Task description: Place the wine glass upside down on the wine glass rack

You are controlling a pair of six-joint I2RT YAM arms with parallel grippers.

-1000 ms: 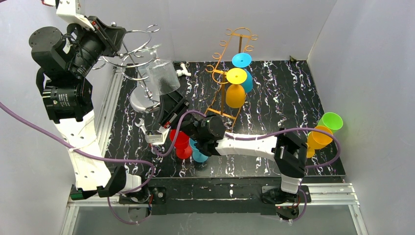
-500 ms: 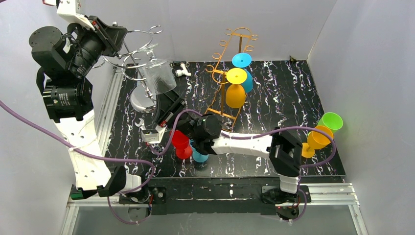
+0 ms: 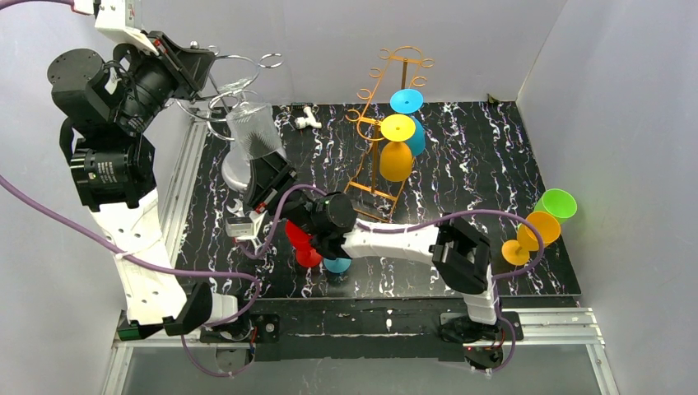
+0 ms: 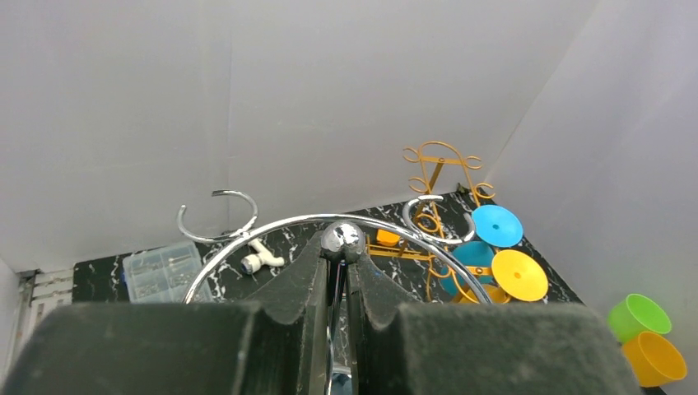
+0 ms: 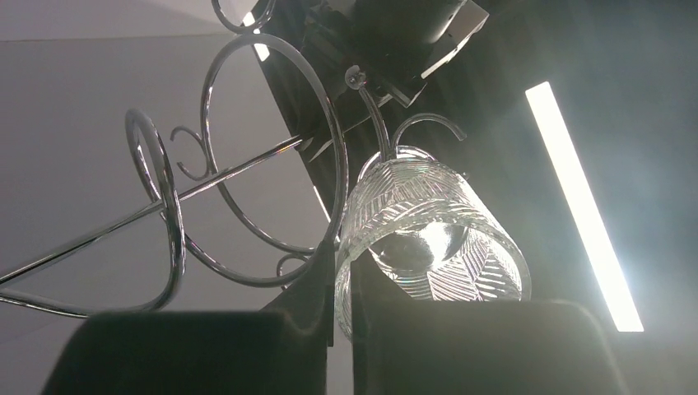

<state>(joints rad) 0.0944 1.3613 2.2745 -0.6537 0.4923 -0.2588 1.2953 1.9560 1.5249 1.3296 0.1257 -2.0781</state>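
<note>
- The left arm (image 3: pixel 107 164) is reaching up at 10 o'clock of the overhead view. Its jaws are clamping shut on the ball finial (image 4: pixel 342 239) at the top of the chrome wine glass rack (image 3: pixel 233 174), steadying the rack.
- The right arm (image 3: pixel 395 239) is stretching across the counter (image 3: pixel 494 164) toward 10 o'clock. Its jaws are pinching closed on the rim of the clear wine glass (image 3: pixel 251 132), one finger inside the bowl and one outside.
- The wine glass is hanging in the air just beside the rack's post, above the rack's round base and below its rings.
- The glass is already turned over. Its open mouth is facing down toward the right jaws, and its stem is pointing away from them, toward 12 o'clock in the right wrist view (image 5: pixel 428 239).
- The long axis of the glass is running from the rim up into the cluster of rings, leaning slightly toward 11 o'clock in the overhead view.
- Thin chrome curves are crossing just above the bowl. I cannot tell whether the foot is sitting in a ring or merely beside one.
- The coming move appears to turn on sliding the stem sideways into a ring gap.
- The right arm is the only one carrying the glass.
- An orange rack (image 3: pixel 387 82) with coloured glasses is standing well apart, toward 1 o'clock.
</note>
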